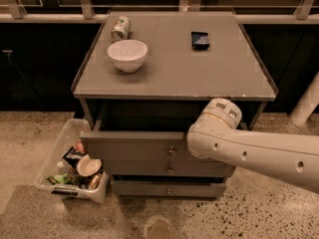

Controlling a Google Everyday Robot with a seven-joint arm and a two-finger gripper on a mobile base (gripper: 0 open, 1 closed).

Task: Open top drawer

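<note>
Your top drawer sits directly under the tabletop, the uppermost of three grey fronts. It stands pulled partway out, its front forward of the two below, with a dark gap between the front's upper edge and the tabletop's lip. What lies inside is lost in shadow. Its small round knob shows at the middle of the front, bare and just left of the arm.

Your arm reaches in from the right edge and crosses the right part of the top drawer's front. Its rounded white joint is raised in front of the dark gap. Your claw is hidden behind that bulk, somewhere at the drawer's right side, closed, but you cannot tell whether it is gripping anything.

Below, the middle drawer and the bottom drawer are both pushed in, each with its own little knob.

On the table a white bowl stands upright near the left side. A drinks can lies on its side behind the bowl, close to the back edge. A small dark packet lies flat, well apart from both, toward the back right.

On the speckled floor, just left of the table, a clear plastic bin holds mixed rubbish.
</note>
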